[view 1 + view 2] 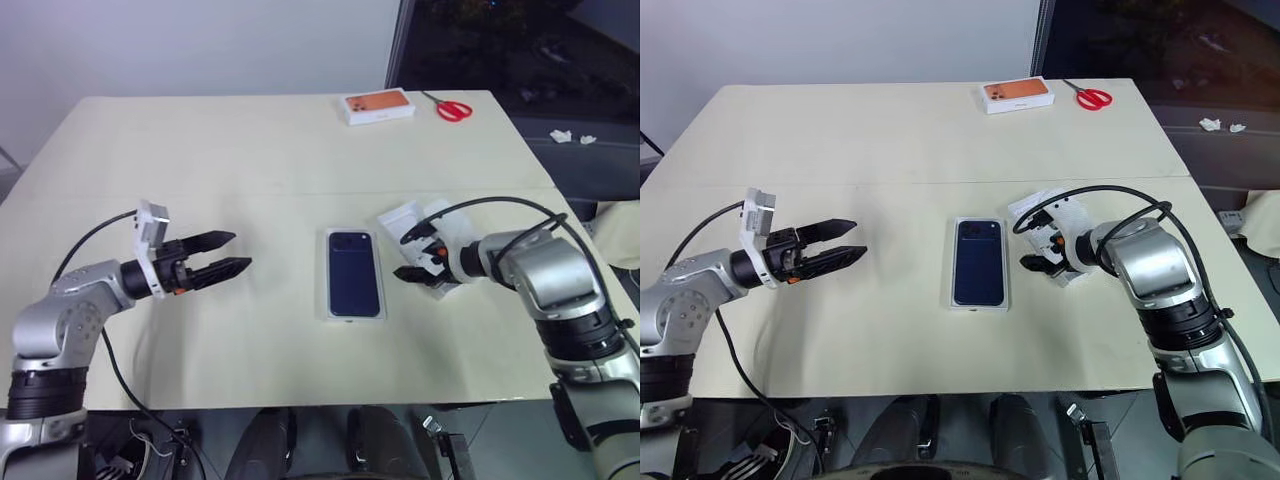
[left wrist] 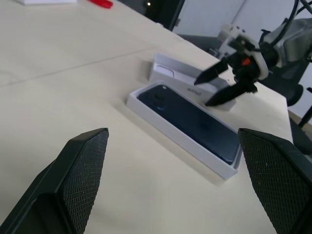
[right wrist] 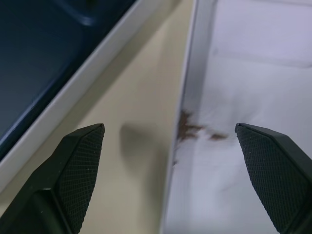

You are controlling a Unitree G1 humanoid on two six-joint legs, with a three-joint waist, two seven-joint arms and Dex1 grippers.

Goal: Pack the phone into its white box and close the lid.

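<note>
Phone: the dark navy phone [image 1: 354, 272] lay back-up inside the white box [image 2: 170, 131] at mid-table, between my two arms.
Lid: what looked like the lid [image 2: 178, 74] lay just beside the box on my right, inside up; my own arm hid much of it.
Left gripper: my left gripper [image 1: 222, 256] hovered well left of the box, fingers spread, holding nothing.
Right gripper: my right gripper [image 1: 408, 255] hung over the lid's near edge, jaws wide and empty.
Far edge: an orange-topped box [image 1: 379, 106] and red scissors [image 1: 453, 108].
</note>
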